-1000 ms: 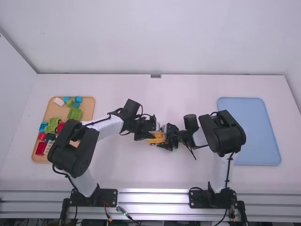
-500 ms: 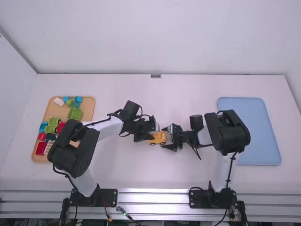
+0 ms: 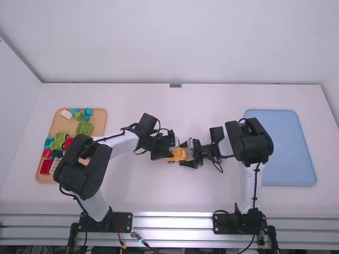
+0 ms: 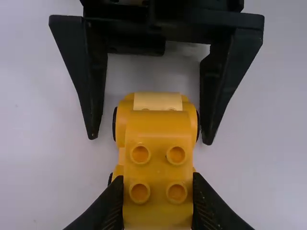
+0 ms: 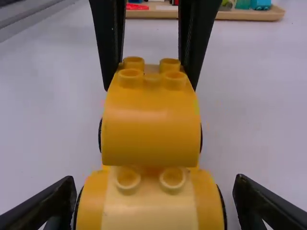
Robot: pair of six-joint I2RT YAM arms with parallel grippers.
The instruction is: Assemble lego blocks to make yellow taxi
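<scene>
yellow taxi (image 3: 178, 155) is on the ends of both end effectors: just ahead of the left gripper (image 3: 168, 153) and between the two fingertips of the right gripper (image 3: 186, 154). the left gripper is clamped on the upper block (image 4: 158, 124), with one finger touching each side of it. the right gripper has its fingers (image 5: 56, 201) apart, one on each side of the taxi and touching neither side, so a narrow strip of the white table (image 3: 132, 190) is seen in each gap. beyond the left gripper, to its left side, is the tan tray (image 3: 99, 127) with coloured blocks (image 3: 83, 127); well apart from the right gripper, to its right side, is the blue tray (image 3: 288, 148).

compared with half a second ago, the elbow of the right arm (image 3: 248, 142) has shifted a little to the left, and its gripper only slightly. the left arm (image 3: 119, 143) and the taxi look the same.

the left elbow covers part of the tan tray, and the right elbow covers one edge of the blue tray. the wheels (image 5: 201, 139) are mostly hidden by the body. i cannot tell if the upper block is fully pressed down.
</scene>
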